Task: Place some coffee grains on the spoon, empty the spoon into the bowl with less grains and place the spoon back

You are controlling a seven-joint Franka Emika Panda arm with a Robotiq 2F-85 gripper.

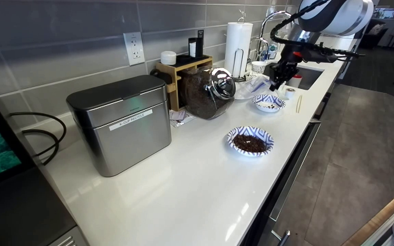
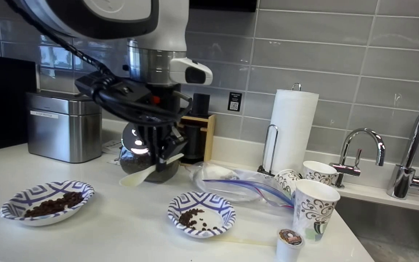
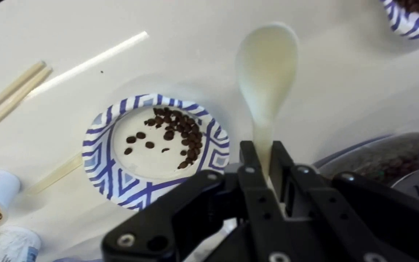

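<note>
Nearest, gripper (image 3: pixel 262 149) pinching a spoon (image 2: pixel 140 176) by the handle; spoon up off the counter (image 1: pixel 169 191), nothing dark in its scoop end, which dips below the grip in an exterior view; if scooping comes next, that dip could let a load roll off the tip; thin handle may also twist when pushed into a heap; bowl with less grains (image 3: pixel 98 145) sits lower and to the side of the scoop end, its coffee grains (image 3: pixel 193 134) mostly along one edge; tipping from here would likely spill on the counter; fuller bowl (image 1: pixel 248 131) further off; looks light, so a hard dig at the rim might skid or tip it; jar (image 1: pixel 202 95) toward the back; room between it and the gripper hard to judge, so a careless swing could knock it.
</note>
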